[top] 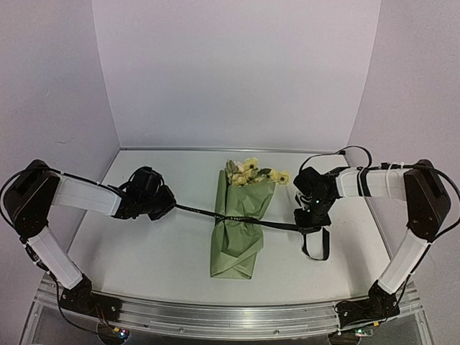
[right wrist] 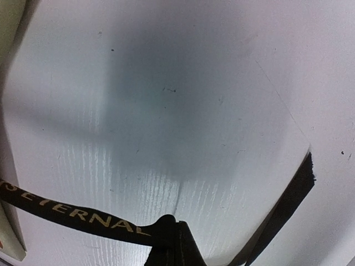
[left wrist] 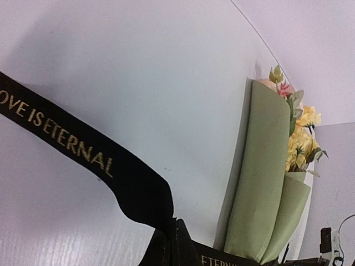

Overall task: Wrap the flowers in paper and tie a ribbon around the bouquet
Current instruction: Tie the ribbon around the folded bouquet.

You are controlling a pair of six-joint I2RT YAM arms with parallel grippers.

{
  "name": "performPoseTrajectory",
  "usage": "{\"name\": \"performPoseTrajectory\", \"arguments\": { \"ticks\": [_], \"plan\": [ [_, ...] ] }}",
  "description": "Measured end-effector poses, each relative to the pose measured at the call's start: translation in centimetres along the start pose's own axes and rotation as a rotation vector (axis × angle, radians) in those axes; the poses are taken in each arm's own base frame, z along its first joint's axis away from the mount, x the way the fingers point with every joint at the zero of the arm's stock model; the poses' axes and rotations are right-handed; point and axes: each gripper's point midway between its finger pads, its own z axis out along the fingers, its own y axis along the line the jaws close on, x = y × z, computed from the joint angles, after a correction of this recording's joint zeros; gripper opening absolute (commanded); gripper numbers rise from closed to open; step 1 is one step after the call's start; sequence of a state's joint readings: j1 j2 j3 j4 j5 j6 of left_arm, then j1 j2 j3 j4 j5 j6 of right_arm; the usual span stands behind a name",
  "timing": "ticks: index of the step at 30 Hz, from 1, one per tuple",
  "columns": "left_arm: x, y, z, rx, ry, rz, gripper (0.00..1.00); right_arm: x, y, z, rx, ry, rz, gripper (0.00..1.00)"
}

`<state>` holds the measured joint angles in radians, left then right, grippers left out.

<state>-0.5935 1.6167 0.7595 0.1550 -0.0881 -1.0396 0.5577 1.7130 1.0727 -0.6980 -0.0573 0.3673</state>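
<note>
Left wrist view shows gold lettering [left wrist: 66, 141] on the black ribbon [left wrist: 133, 188]; the legible part reads "OVE IS ETERNAL", and a second run near the lower edge reads "ETERNA". Right wrist view shows the same print, of which "S ETERNAL" is legible. The left tool [top: 164, 203] is closed on one stretch of the ribbon, and the right tool [top: 310, 224] is closed on another. Between them the ribbon runs taut across the narrowed middle of the bouquet [top: 239, 223]. A loose tail of ribbon loops on the surface [top: 144, 244] just below the right tool. The bouquet lies flat near the centre of the surface, between the two tools, with its blooms toward the far wall. The olive-green paper [top: 236, 248] forms a cone, folded over at the near end. It contains the flowers [top: 248, 171]: pale yellow and cream blooms with green leaves, protruding from the open far end. The surface is white and matte. Pale lilac-white walls [top: 237, 72] enclose it on three sides. A metal rail [top: 215, 316] borders its near edge.
</note>
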Motion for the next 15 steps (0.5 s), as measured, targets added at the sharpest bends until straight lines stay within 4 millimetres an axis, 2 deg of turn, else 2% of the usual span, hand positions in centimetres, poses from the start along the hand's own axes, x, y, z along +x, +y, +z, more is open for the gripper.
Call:
{"name": "performPoseTrajectory", "arguments": {
  "ticks": [1,3,6,8,10,15],
  "plan": [
    [-0.4,0.7,0.0,-0.01,-0.003,-0.014,0.0,0.1,-0.3,0.1,0.002,-0.001,0.016,0.0],
    [-1.5,3.4,-0.1,-0.059,-0.014,-0.058,0.0,0.4,-1.4,0.2,0.007,0.002,0.06,0.0],
    [-2.9,9.5,-1.3,-0.15,-0.018,-0.163,0.0,1.1,-4.1,0.4,0.0,-0.005,0.164,0.0],
    [-3.3,12.4,-2.5,-0.183,-0.007,-0.233,0.0,1.7,-5.4,0.1,-0.021,-0.016,0.225,0.0],
    [-3.8,13.8,-3.6,-0.184,0.0,-0.286,0.0,2.2,-6.1,-0.4,-0.056,-0.032,0.276,0.0],
    [-5.5,14.2,-5.2,-0.124,0.013,-0.354,0.0,2.8,-6.6,-1.4,-0.151,-0.054,0.366,0.0]
  ]
}}
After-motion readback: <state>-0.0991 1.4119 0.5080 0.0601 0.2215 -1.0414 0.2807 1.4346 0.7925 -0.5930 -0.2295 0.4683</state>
